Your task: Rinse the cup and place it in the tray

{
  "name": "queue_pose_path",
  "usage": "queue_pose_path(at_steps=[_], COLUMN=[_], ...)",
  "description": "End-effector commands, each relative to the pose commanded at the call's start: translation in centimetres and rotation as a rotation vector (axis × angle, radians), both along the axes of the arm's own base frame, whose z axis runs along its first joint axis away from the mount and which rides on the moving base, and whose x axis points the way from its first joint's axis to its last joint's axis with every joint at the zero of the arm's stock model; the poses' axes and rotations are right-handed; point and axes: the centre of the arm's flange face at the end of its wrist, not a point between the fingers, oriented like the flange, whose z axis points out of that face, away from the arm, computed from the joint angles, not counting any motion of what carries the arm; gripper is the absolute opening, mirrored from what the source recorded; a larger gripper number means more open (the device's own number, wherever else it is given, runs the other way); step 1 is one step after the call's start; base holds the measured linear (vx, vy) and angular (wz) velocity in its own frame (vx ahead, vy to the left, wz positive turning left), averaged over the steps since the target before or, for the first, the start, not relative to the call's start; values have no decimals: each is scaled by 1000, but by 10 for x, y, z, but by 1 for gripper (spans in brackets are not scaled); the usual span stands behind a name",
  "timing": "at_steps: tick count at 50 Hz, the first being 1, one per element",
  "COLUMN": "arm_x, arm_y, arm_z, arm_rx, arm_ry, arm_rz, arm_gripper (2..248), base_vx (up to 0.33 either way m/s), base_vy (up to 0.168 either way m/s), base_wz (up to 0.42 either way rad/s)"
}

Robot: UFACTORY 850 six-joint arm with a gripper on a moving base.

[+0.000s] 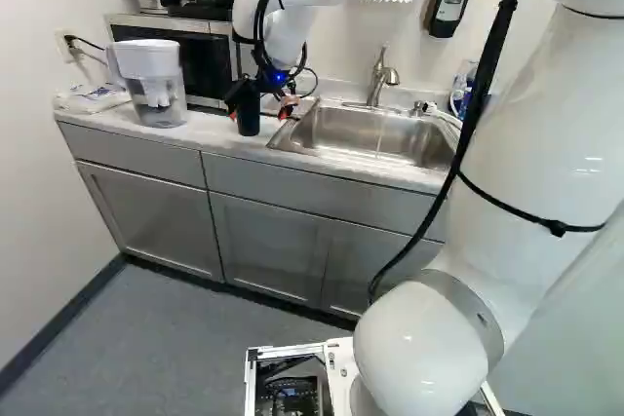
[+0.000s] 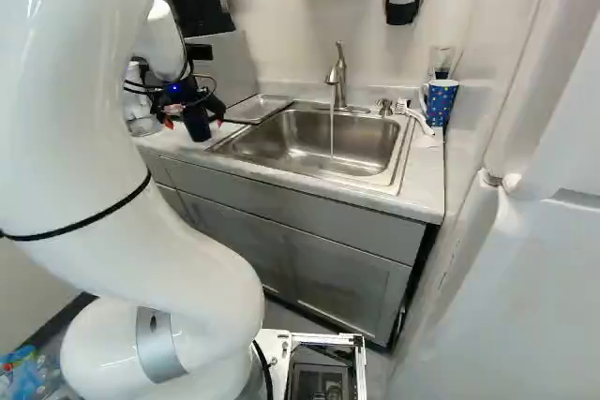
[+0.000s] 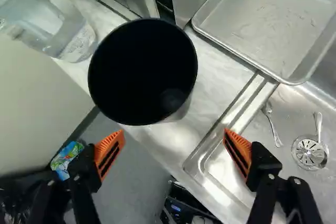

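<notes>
The gripper (image 3: 174, 153) is spread, holding nothing. The upright black cup (image 3: 142, 72) lies ahead, left of centre, away from the sink (image 1: 375, 132).

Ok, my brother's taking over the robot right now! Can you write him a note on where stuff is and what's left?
Claw: open, holding nothing.
Cup: black, on the counter, just ahead of the claw.
Tray: by the sink, cup not in it.
Tap: water running.
Done: can't tell if the cup is rinsed.
Left: grip it, rinse it if needed, put it in the tray.
</notes>
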Motion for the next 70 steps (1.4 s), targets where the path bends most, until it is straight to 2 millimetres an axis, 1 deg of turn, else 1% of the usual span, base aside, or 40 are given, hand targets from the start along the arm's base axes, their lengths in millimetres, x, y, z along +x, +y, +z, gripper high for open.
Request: queue_pose_path(at_steps=[29, 37, 53, 70], arm_x=[8, 5, -6, -6], arm_y=[4, 4, 3, 2], arm_z=[7, 9, 9, 9], arm_rx=[88, 111, 106, 68], arm_ry=[-98, -125, -132, -155], arm_rz=[-53, -65, -53, -23], arm_gripper=[247, 247, 247, 247], base_vx=[0, 0, 0, 0], base_vy=[0, 0, 0, 0], base_wz=[0, 0, 0, 0])
